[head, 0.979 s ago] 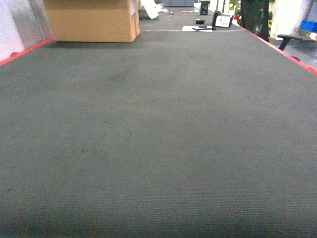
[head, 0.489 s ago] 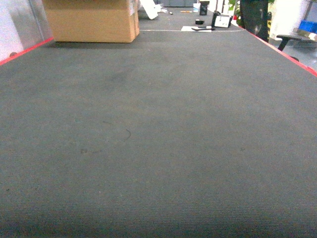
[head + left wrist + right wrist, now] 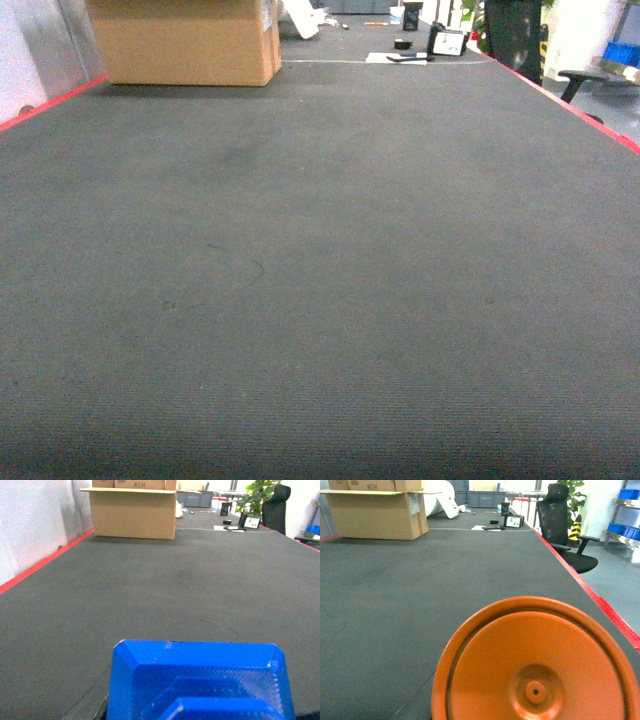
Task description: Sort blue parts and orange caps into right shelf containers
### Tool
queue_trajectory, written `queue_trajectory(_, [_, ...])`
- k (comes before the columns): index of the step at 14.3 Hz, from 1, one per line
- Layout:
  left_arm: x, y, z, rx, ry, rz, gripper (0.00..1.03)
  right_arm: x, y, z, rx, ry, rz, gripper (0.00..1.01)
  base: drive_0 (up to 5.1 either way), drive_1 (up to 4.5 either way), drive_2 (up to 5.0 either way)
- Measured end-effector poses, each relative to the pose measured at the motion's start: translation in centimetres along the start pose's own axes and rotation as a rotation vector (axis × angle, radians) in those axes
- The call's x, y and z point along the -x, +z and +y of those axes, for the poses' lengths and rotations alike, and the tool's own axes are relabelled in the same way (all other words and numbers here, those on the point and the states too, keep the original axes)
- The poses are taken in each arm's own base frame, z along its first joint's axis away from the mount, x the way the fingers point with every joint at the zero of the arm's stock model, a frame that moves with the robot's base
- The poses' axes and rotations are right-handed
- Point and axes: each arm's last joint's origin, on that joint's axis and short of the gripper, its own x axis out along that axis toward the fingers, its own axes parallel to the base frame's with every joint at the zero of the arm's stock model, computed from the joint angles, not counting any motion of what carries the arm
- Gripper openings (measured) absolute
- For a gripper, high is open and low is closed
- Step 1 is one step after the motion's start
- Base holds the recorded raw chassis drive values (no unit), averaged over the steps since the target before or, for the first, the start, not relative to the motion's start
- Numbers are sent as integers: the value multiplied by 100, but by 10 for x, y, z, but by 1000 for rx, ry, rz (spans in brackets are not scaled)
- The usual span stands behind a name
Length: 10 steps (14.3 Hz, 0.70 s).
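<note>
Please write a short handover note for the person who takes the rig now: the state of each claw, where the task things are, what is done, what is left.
Left claw: not visible itself; a blue part fills the bottom of the left wrist view, likely carried, but the grip cannot be confirmed.
Right claw: also out of sight; an orange cap fills the right wrist view in the same way.
Surroundings: the head view shows only dark carpet, with a cardboard box far ahead on the left. Blue shelf containers appear at the far right of the right wrist view.
Done: nothing visibly sorted.
Left: find the right shelf containers, then place both items.
</note>
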Motion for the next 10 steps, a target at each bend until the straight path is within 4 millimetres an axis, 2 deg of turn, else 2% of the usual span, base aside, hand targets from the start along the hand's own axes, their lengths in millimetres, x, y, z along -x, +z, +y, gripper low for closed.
queue_trajectory(7, [0, 0, 0, 0, 0, 0, 44, 0, 0, 0, 0, 0, 0, 45, 0, 0, 0])
queue_trajectory(10, [0, 0, 0, 0, 2, 0, 44, 0, 0, 0, 0, 0, 0, 45, -171, -171, -171])
